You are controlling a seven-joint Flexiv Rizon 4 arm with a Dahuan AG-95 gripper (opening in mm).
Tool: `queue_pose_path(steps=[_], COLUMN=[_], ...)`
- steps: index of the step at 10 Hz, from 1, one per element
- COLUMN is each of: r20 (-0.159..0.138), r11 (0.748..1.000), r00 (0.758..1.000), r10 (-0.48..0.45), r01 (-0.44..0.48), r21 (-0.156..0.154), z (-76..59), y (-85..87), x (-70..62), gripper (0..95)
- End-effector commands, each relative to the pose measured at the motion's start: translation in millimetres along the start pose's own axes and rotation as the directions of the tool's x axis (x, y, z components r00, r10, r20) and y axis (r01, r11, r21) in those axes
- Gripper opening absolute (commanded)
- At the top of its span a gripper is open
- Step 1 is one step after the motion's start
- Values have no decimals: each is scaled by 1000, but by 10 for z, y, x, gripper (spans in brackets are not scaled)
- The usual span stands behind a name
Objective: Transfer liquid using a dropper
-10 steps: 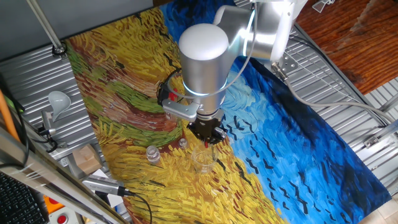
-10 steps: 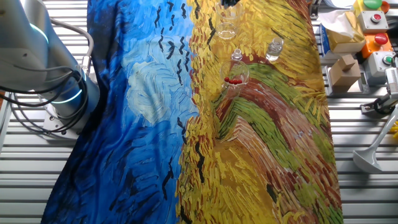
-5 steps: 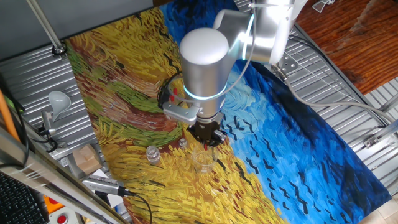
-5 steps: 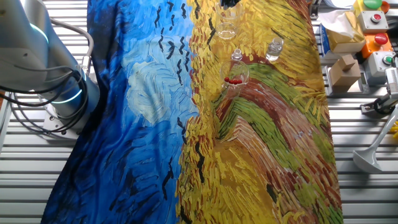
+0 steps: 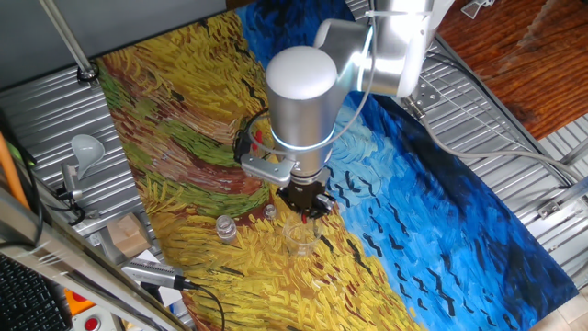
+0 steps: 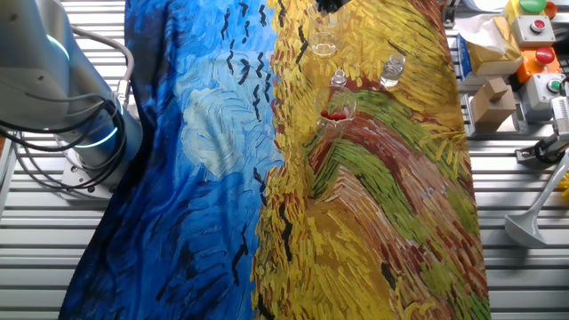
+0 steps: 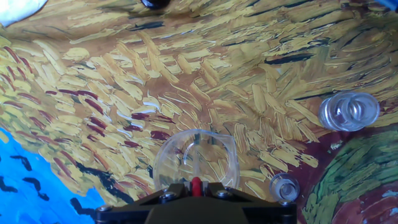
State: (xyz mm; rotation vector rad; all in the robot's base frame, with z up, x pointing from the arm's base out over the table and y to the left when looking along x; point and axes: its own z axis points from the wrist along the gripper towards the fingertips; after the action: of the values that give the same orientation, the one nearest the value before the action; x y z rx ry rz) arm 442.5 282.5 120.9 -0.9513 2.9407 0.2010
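Note:
My gripper (image 5: 304, 200) hangs just above a clear empty-looking beaker (image 5: 299, 237) on the painted cloth. In the hand view the gripper (image 7: 196, 186) is shut on the dropper (image 7: 196, 184). Only the dropper's red bulb shows between the jaws, right over the beaker (image 7: 196, 158); its glass tube is hidden. A glass cup with several more red-bulbed droppers (image 6: 335, 113) stands beyond the beaker (image 6: 324, 43), partly hidden behind the arm in the other fixed view (image 5: 255, 142). In the view from the arm's base the gripper (image 6: 327, 4) is cut off by the top edge.
Two clear vials stand near the beaker: a wider one (image 7: 349, 111) (image 5: 225, 228) (image 6: 392, 68) and a small one (image 7: 284, 186) (image 5: 271, 211) (image 6: 339, 80). Cardboard boxes (image 6: 487, 100) and button boxes (image 6: 536, 28) sit at the cloth's edge. A white scoop (image 5: 85, 148) lies on the metal table.
The arm has shifted very slightly; the gripper stays over the beaker with the dropper in it. Nothing else has moved.

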Motion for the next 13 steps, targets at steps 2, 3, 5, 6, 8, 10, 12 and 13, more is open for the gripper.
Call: queue_pose_path(steps=[2, 3, 5, 6, 8, 10, 12, 13], r20=[0, 0, 1, 3, 2, 7, 12, 15], r11=[1000, 1000, 1000, 1000, 1000, 1000, 1000, 1000], r00=[1000, 1000, 1000, 1000, 1000, 1000, 1000, 1000], r10=[5, 5, 3, 3, 7, 4, -4, -6], r01=[-5, -5, -3, -3, -7, -4, 4, 6], r21=[3, 3, 2, 1, 2, -5, -7, -8], z=[26, 33, 48, 57, 66, 66, 66, 66], y=[11, 15, 19, 22, 22, 22, 22, 22], x=[-22, -25, -22, -21, -22, -22, -22, -22], gripper=[0, 0, 0, 0, 0, 0, 190, 190])
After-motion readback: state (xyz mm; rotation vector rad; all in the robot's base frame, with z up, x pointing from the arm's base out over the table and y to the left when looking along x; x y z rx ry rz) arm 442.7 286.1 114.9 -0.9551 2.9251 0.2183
